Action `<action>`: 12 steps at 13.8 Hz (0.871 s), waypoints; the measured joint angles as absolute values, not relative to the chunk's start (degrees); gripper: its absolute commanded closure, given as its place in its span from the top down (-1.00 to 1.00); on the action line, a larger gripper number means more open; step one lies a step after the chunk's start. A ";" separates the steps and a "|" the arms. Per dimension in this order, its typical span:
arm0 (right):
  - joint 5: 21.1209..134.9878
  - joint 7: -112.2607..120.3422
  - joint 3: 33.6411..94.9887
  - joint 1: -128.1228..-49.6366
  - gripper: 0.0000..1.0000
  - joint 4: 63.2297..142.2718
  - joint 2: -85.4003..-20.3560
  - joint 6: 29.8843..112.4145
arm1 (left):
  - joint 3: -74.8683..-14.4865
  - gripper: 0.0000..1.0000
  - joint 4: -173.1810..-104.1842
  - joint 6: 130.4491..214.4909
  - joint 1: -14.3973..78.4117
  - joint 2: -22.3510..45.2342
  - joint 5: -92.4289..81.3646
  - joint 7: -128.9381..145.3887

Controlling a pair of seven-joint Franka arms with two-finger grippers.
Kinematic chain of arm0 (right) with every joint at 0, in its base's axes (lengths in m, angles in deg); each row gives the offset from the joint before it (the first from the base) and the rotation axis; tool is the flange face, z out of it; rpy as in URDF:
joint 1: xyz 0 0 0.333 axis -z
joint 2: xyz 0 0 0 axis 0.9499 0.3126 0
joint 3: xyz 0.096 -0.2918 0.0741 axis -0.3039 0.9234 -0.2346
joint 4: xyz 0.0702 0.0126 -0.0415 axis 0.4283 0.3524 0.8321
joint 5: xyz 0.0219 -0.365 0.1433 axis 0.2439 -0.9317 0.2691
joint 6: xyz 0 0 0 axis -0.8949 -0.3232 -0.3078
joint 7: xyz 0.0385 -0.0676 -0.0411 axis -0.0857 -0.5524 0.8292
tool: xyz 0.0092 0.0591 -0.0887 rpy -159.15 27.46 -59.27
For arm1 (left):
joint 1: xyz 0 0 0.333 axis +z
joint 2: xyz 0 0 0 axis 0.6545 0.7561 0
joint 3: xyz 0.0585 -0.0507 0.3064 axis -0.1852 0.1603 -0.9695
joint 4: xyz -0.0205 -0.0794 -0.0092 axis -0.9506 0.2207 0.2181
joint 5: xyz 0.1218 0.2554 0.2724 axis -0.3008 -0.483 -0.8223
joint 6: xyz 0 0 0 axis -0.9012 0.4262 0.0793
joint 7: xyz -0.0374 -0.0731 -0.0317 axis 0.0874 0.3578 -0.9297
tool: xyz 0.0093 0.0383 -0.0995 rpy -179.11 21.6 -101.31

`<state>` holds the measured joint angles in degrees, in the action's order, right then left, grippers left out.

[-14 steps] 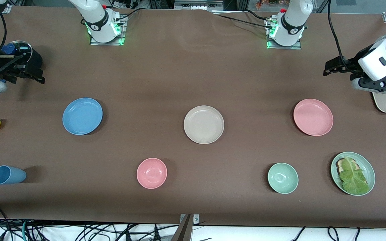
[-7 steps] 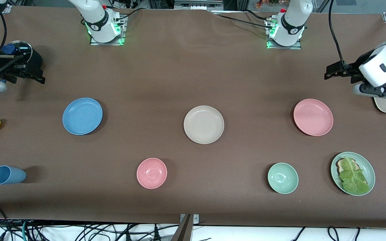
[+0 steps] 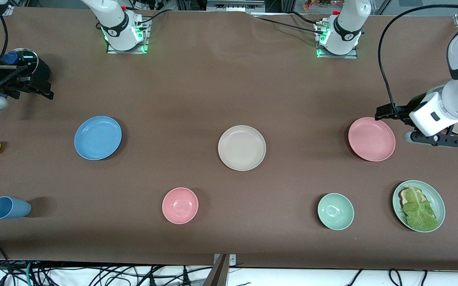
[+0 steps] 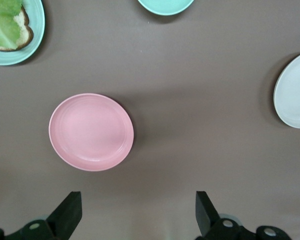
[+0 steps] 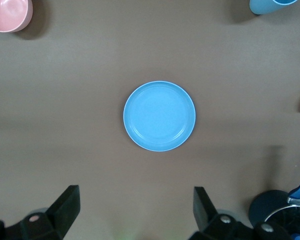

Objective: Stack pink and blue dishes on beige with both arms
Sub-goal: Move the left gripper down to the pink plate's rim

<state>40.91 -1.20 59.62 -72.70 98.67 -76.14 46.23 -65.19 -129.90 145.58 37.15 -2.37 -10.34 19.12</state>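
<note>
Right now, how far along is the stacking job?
Nothing is stacked yet. The beige plate is bare; the pink plate and blue plate lie apart from it. The left gripper, open, hangs high above the table, short of the pink plate. The right gripper waits, open. Both lifts remain.

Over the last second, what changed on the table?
The left hand, open and empty, swung from the table's end toward the pink plate, still well above it. The right hand waits, open. Blue plate and beige plate unmoved.
</note>
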 measured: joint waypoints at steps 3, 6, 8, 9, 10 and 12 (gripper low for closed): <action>40.91 -1.20 59.62 -72.70 1.00 98.67 -76.14 46.23 | -65.28 1.00 -129.74 145.68 37.42 -0.09 -10.34 19.12; 40.91 -1.20 59.62 -72.71 1.00 98.67 -76.14 46.23 | -65.62 1.00 -129.53 147.14 38.46 3.12 -10.34 19.14; 40.91 -1.20 59.62 -72.70 1.00 98.67 -76.14 46.23 | -65.71 1.00 -129.37 151.56 40.40 4.55 -10.34 20.50; 40.91 -1.20 59.62 -72.70 1.00 98.67 -76.14 46.23 | -65.74 1.00 -129.36 153.35 41.90 5.16 -10.34 23.94; 40.91 -1.20 59.62 -72.71 1.00 98.67 -76.14 46.22 | -65.78 1.00 -129.35 154.80 43.50 5.88 -10.14 27.75; 40.91 -1.20 59.62 -72.71 1.00 98.67 -76.14 46.22 | -65.81 1.00 -129.36 156.59 46.70 7.42 -8.77 32.20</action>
